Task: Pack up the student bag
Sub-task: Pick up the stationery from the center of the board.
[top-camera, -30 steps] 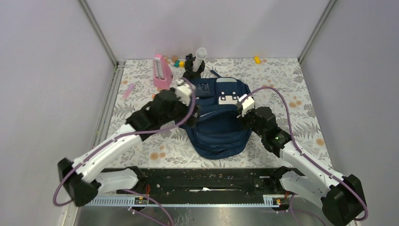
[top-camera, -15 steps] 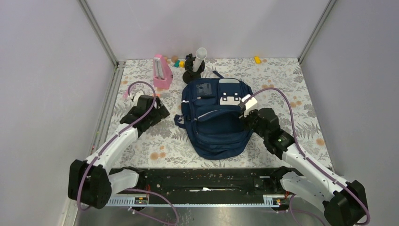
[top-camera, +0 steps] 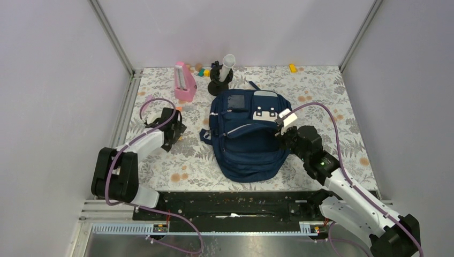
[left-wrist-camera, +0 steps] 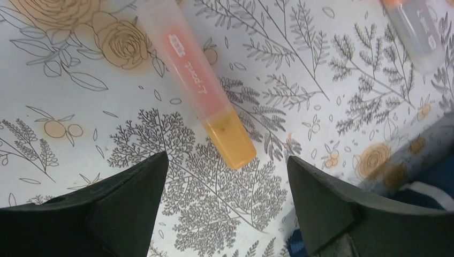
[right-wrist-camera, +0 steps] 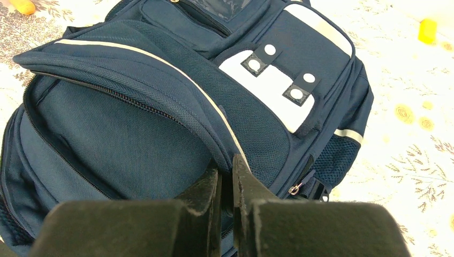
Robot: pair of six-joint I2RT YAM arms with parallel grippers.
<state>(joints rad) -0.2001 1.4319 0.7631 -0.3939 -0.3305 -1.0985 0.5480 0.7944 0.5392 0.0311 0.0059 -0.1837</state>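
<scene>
- While the right gripper (right-wrist-camera: 227, 174) pinches the striped flap of the student bag (top-camera: 249, 144), its jaws nearly together with only the fabric edge between them, the step in hand looks to be the left arm's: picking up a pen to pack.
- The student bag lies flat on the floral table cover (top-camera: 332, 91), about midway between the two arms. The zip beneath the lifted flap appears parted, though how deep the opening goes cannot be told.
- The left gripper (left-wrist-camera: 226, 163) hangs over the cover to the left of the bag, fingers (left-wrist-camera: 134, 201) spread wide and holding nothing. An orange-pink pen (left-wrist-camera: 193, 75) lies below, its yellow cap end between the fingertips.
- The pen runs at a slant to the line between the fingers, so a small wrist turn before descending would probably let the pads meet its long sides squarely.
- Closing on the barrel rather than the very tip of the cap seems wiser — a round pen nipped at one end is likely to swivel or roll away.
- A second pen (left-wrist-camera: 415, 29) lies apart at the edge of the left wrist view and should not interfere.
- For the drop to go well, the right arm would do best to hold the flap high and taut — leaving a plain gap for the pen.
</scene>
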